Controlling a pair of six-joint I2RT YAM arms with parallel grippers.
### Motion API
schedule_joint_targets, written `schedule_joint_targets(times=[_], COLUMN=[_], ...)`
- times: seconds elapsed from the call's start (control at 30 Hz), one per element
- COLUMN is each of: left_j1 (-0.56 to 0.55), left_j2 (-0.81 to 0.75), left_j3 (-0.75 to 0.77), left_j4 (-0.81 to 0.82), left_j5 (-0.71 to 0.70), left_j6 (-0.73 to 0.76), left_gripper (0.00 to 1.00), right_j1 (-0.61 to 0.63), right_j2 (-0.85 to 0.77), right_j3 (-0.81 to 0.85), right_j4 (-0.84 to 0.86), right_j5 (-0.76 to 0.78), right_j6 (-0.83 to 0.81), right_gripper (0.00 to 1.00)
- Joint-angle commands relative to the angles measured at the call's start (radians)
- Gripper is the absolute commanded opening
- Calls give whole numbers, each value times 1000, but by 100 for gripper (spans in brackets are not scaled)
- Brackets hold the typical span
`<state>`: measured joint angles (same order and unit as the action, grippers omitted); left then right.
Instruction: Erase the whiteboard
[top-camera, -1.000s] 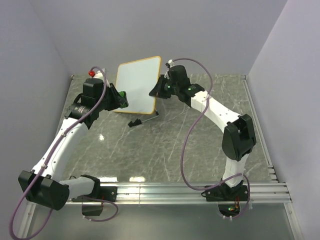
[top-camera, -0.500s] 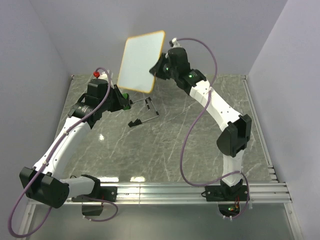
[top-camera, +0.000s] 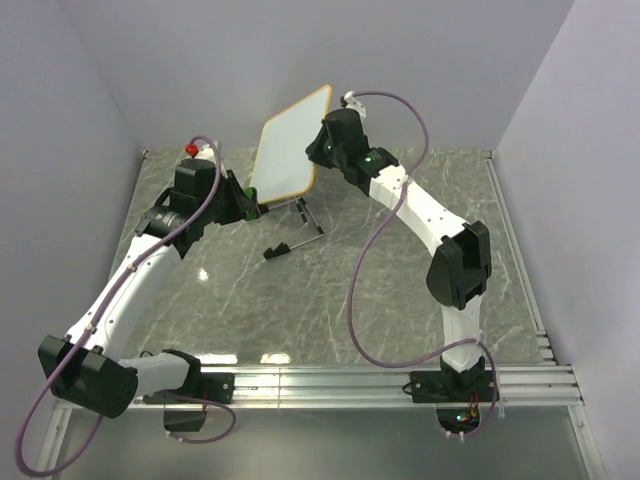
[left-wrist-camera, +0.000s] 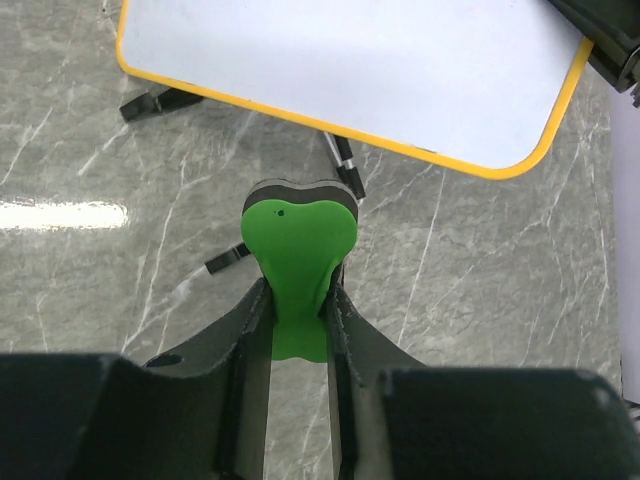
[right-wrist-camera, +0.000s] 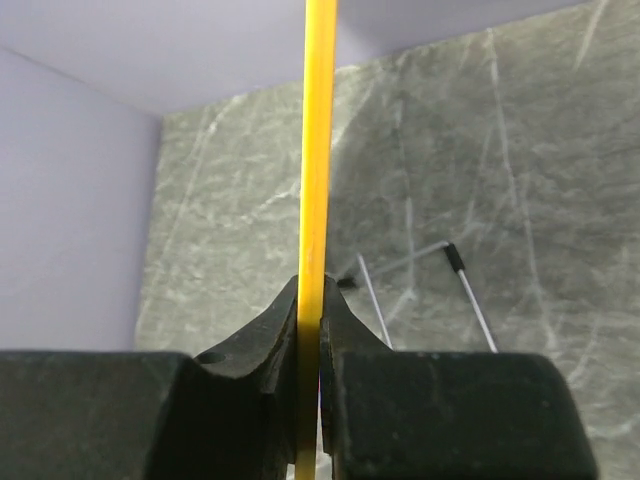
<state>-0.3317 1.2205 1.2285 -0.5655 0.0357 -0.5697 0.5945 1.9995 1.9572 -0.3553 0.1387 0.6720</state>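
Note:
The whiteboard (top-camera: 288, 155) is a white panel with a thin orange-yellow frame, held in the air above the back of the table and tilted. Its face (left-wrist-camera: 350, 70) shows no marks. My right gripper (top-camera: 318, 150) is shut on its right edge; in the right wrist view the frame (right-wrist-camera: 318, 150) runs edge-on between the jaws (right-wrist-camera: 310, 300). My left gripper (top-camera: 246, 204) is shut on a green eraser (left-wrist-camera: 298, 240) with a dark pad at its tip. The eraser sits just below and left of the board's lower edge, not touching it.
A thin wire stand (top-camera: 295, 235) with black feet lies on the marble table (top-camera: 330, 290) under the board, also seen as wire stand (right-wrist-camera: 460, 270). Grey walls close in at the back and on both sides. An aluminium rail (top-camera: 380, 380) runs along the near edge.
My right gripper has lifted the whiteboard higher and turned it more edge-on to the top camera. The left gripper with the eraser barely moved.

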Motion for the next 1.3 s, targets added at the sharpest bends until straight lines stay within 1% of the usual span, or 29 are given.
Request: schedule_joint_targets(times=[0.0, 0.13, 0.23, 0.33, 0.37, 0.43, 0.47, 0.67, 0.77, 0.97, 1.07, 1.27], left_j1=[-4, -6, -12, -13, -15, -13, -13, -17, -18, -35, -47, -66], left_j2=[-50, -62, -72, -81, -87, -96, -101, -131, -138, -122, -110, -85], left_j3=[-26, -47, -60, -70, -75, -87, -93, -147, -179, -179, -181, -175], left_j4=[1, -5, -13, -10, -8, -8, -8, 1, 13, 18, 21, 27], left_j5=[-11, -7, -13, -14, -14, -19, -20, -17, -14, -19, -22, -25], left_j6=[-10, -12, -12, -13, -15, -12, -12, -16, -16, -7, -2, 4], left_gripper=[0, 0, 0, 0, 0, 0, 0, 0, 0, 0, 0, 0], right_j1=[34, 45, 76, 120, 131, 152, 159, 189, 209, 238, 251, 286], right_j2=[-100, -100, -96, -128, -145, -200, -220, -341, -395, -436, -429, -403], right_j3=[-24, -37, -15, -67, -140, -225, -315, -605, -706, -874, -943, -1093], right_j4=[128, 156, 144, 147, 157, 193, 205, 271, 291, 334, 352, 447], right_j5=[101, 130, 159, 203, 217, 232, 236, 248, 260, 266, 248, 210], right_j6=[-75, -66, -94, -141, -153, -150, -137, -80, -63, -16, 23, 107], right_gripper=[0, 0, 0, 0, 0, 0, 0, 0, 0, 0, 0, 0])
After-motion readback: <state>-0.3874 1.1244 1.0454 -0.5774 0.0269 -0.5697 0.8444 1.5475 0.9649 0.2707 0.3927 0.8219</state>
